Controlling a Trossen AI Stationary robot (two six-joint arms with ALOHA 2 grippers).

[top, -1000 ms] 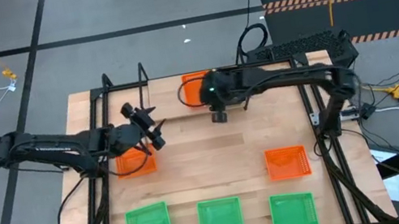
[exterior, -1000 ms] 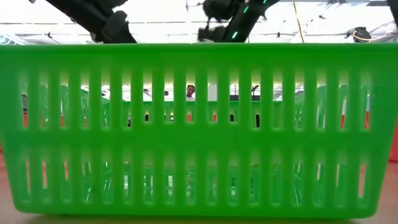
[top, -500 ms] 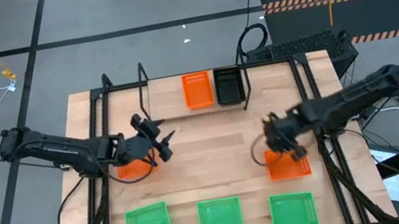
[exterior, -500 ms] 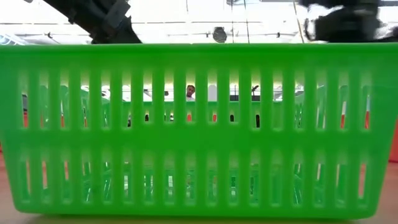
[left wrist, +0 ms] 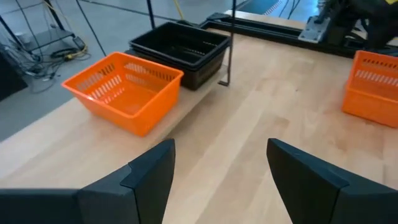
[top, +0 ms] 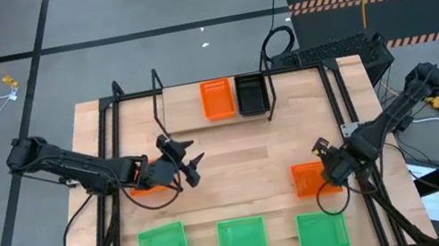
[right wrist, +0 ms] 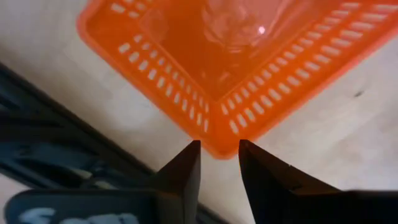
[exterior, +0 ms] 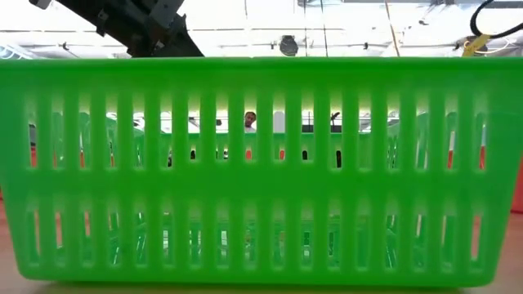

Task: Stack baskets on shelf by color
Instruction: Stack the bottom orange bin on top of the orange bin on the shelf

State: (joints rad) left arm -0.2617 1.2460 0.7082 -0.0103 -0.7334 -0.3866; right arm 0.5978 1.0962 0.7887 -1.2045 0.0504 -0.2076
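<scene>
The shelf [top: 158,93] stands at the far edge and holds one orange basket [top: 217,99] beside stacked black baskets [top: 250,93]. Both show in the left wrist view too, orange [left wrist: 124,90] and black [left wrist: 180,50]. My left gripper [top: 186,167] hovers open over the table's middle, and its arm partly covers another orange basket [top: 145,190]. My right gripper [top: 330,171] is at the right side of the third orange basket [top: 309,179], part open just above its corner. Three green baskets [top: 162,244] [top: 242,237] [top: 322,232] sit along the near edge. My right gripper has its two fingertips apart by a corner of the orange basket's rim [right wrist: 217,149], with nothing between them, coming from above and slanting in from the table's right. The basket's bottom rests flat on the table.
The middle green basket [exterior: 261,171] fills the low view, and a person [exterior: 249,121] shows far off through its slots. Black table frame rails [top: 355,131] run along both sides. A cable loop [top: 333,201] hangs by the right gripper. Bare wood [top: 237,170] lies mid-table.
My right gripper has swung from the shelf at the far edge toward the near right and come down at the orange basket's right corner. The black baskets on the shelf now show uncovered. My left gripper has drifted toward the near edge and the right, still open.
</scene>
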